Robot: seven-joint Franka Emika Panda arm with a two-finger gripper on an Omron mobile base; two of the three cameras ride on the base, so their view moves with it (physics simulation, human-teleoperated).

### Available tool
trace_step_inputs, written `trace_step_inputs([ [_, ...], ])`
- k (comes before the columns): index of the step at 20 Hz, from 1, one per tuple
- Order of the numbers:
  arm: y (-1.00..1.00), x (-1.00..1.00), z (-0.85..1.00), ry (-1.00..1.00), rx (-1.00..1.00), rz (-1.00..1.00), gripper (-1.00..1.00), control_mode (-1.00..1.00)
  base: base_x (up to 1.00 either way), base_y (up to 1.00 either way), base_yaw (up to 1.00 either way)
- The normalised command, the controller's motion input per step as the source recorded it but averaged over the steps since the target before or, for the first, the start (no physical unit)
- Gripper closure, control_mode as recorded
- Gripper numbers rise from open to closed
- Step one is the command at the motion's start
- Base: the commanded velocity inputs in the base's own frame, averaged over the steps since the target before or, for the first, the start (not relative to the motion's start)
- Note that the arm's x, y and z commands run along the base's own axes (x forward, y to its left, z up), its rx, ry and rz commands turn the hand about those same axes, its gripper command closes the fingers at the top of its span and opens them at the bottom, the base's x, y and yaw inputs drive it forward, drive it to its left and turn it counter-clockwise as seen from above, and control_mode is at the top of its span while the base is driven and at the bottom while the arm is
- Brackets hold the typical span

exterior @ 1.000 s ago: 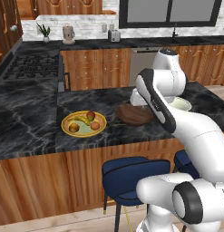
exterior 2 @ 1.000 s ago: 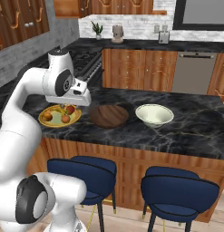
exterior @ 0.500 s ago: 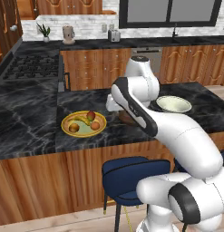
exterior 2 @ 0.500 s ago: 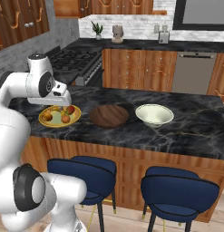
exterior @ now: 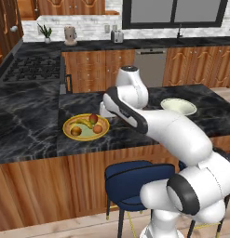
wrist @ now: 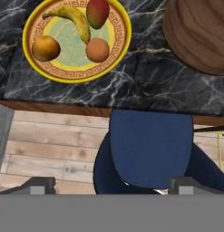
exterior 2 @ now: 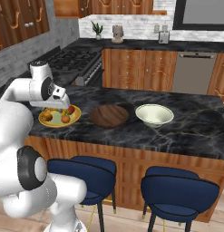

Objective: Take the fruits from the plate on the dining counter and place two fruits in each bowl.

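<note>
Tool point(wrist: 111, 188) spread wide and empty in the hand view, above a blue stool point(wrist: 149, 149), four fruits on the plate point(wrist: 118, 50). Left base view: two bowls, the cream one point(exterior: 179, 106) visible. Right base view: the arm has swung left to hover over the plate on the bench point(exterior 2: 186, 131), elbow bent.

Both base views look forward and down across the dining counter point(exterior: 32, 139) from behind, left and right; the hand view peers straight down, sharing the plate point(wrist: 28, 58).
</note>
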Motion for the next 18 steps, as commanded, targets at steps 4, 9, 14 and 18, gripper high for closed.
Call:
trace_step_inputs([
  [4, 0.02, 0.17, -0.28, 0.04, 0.00, 0.00, -1.00, -1.00, 0.00, 0.00, 0.00],
  [9, 0.05, 0.07, -0.19, 0.02, 0.00, 0.00, -1.00, -1.00, 0.00, 0.00, 0.00],
  [14, 0.07, 0.28, -0.08, 0.00, 0.00, 0.00, -1.00, -1.00, 0.00, 0.00, 0.00],
  [18, 0.08, 0.56, -0.26, 0.00, 0.00, 0.00, -1.00, -1.00, 0.00, 0.00, 0.00],
])
